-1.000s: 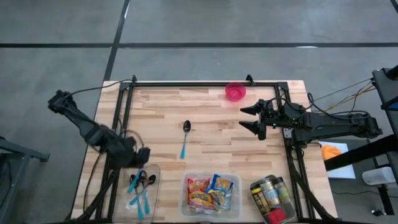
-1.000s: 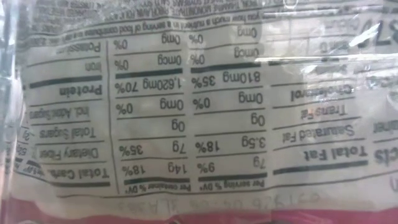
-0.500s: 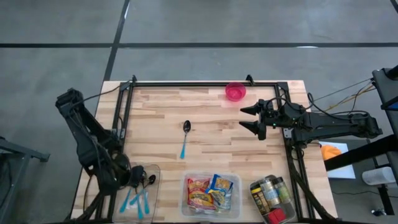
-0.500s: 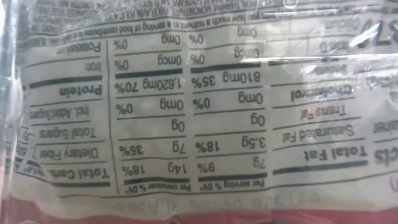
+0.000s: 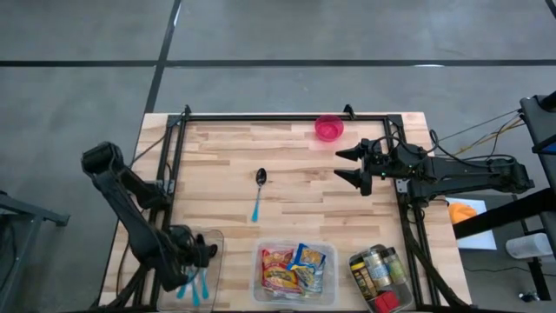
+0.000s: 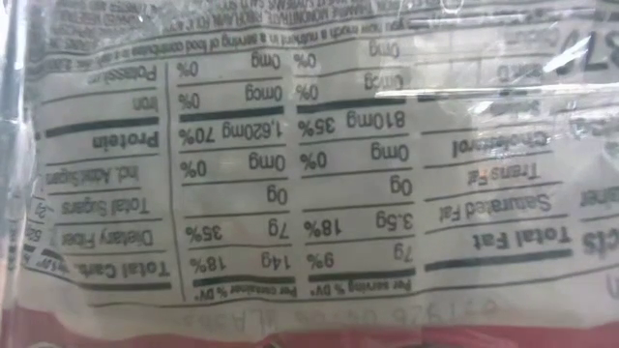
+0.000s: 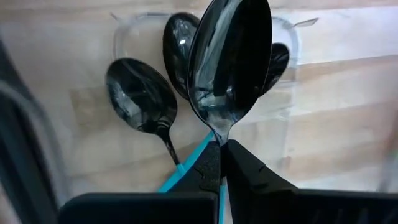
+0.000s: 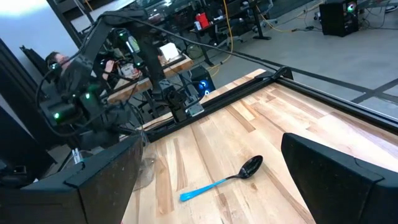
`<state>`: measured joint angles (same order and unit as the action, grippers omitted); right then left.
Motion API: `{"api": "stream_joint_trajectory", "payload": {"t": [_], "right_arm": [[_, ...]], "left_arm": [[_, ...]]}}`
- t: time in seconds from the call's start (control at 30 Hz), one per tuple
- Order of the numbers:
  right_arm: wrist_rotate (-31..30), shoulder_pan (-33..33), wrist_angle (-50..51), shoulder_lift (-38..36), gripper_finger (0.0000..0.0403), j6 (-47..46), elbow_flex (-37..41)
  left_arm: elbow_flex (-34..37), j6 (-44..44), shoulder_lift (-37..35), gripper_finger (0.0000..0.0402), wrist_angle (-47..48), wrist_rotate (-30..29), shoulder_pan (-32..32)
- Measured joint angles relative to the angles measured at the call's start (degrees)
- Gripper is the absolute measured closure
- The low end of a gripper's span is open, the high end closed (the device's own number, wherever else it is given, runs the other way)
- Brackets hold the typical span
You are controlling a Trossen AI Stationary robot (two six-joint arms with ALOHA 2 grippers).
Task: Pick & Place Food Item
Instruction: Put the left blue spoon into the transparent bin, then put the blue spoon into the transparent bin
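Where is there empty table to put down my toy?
Bare wood lies between the lone spoon and the open right pincer, and from that spoon up to the pink bowl. The near edge is crowded: spoon tray, snack bin, jar bin.

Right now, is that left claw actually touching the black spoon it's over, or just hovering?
Touching. In the left wrist view the left gripper is shut on a spoon, clamping its neck just below the bowl, above the other spoons in the clear tray.
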<state>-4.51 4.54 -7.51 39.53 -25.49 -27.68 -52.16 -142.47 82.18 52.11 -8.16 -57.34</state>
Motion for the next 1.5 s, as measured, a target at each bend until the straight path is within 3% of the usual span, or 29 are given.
{"api": "stream_joint_trajectory", "payload": {"t": [0.17,0.47,0.8,1.0,1.37,1.5], "right_arm": [[0.0,0.0,0.0,0.0,0.0022,0.0,0.0],[0.0,0.0,0.0,0.0,0.0022,0.0,0.0],[0.0,0.0,0.0,0.0,0.0022,0.0,0.0],[0.0,0.0,0.0,0.0,0.0022,0.0,0.0],[0.0,0.0,0.0,0.0,0.0022,0.0,0.0],[0.0,0.0,0.0,0.0,0.0022,0.0,0.0]], "left_arm": [[0.0,0.2,4.2,0.0396,-2.5,0.0,0.0],[0.0,0.2,5.0,0.0386,-3.2,-0.8,0.0],[0.0,0.2,4.9,0.0271,-3.2,-0.9,0.0],[0.0,0.2,4.7,0.0240,-3.2,-0.9,0.0],[-0.1,2.4,-10.0,0.0238,-3.6,-1.6,0.2],[-0.1,3.2,-16.4,0.0238,-4.1,-4.8,0.4]]}}
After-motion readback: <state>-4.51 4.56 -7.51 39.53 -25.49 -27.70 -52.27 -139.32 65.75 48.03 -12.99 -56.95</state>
